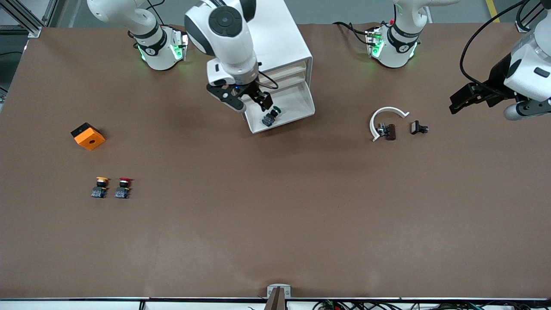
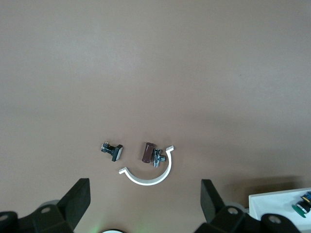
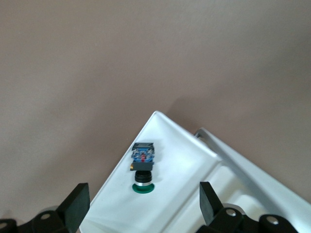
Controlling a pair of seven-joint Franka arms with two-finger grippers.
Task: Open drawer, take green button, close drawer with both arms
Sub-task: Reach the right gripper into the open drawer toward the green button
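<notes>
Drawer (image 1: 297, 105) is already pulled out of the cabinet (image 1: 280, 38), so the opening step looks done. It's the lowest of the stacked trays, sticking out toward the front camera. The green button (image 1: 271, 116) lies on its side in the open drawer, near the front corner, green cap pointing back toward the cabinet. Not picked yet.

My right hand (image 1: 249, 100) hangs over the drawer, just above the button, fingers spread wide with nothing between them. In the right wrist view the button (image 3: 143, 167) sits between my two fingertips (image 3: 75, 206) but lower, no contact that I can see. So I judge I'm at the start of the take step: lined up, not yet down on it.

My left hand (image 1: 471, 97) waits up in the air over the left arm's end of the table, jaws wide apart, holding nothing. Under it on the table (image 1: 275, 215): a white curved clip (image 1: 385, 118) with a small brown part (image 1: 389, 131) touching it, and a small black part (image 1: 417, 127) just beside.

Yellow button (image 1: 100, 187), red button (image 1: 123, 187) and orange block (image 1: 88, 136) sit toward the right arm's end, untouched and not my target.

Left to do: lower, grip the green button, lift it out, then push the drawer shut with both arms.
</notes>
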